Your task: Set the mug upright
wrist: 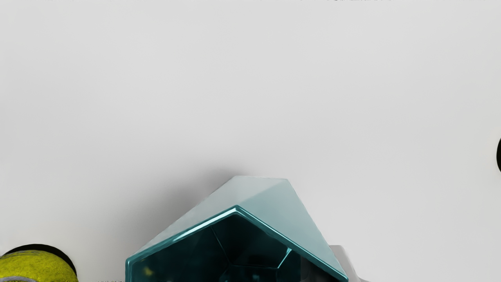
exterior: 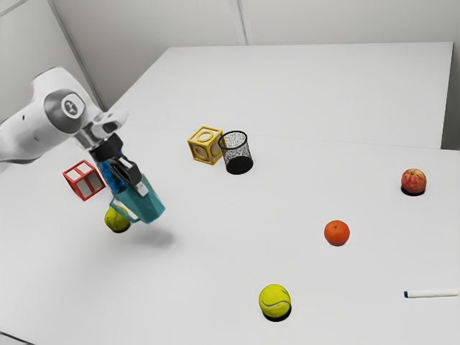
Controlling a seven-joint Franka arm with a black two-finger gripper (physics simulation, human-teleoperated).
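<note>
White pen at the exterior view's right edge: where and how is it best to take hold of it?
Probably across its slim body, coming straight down from above, one finger along each long side: it lies flat and is long and thin. One end is out of view, so I cannot tell its middle.

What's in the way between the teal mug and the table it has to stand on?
Nothing that I can see stands between the tilted mug and the table below. A tennis ball sits close to one side, so I'd lower the mug carefully.
</note>
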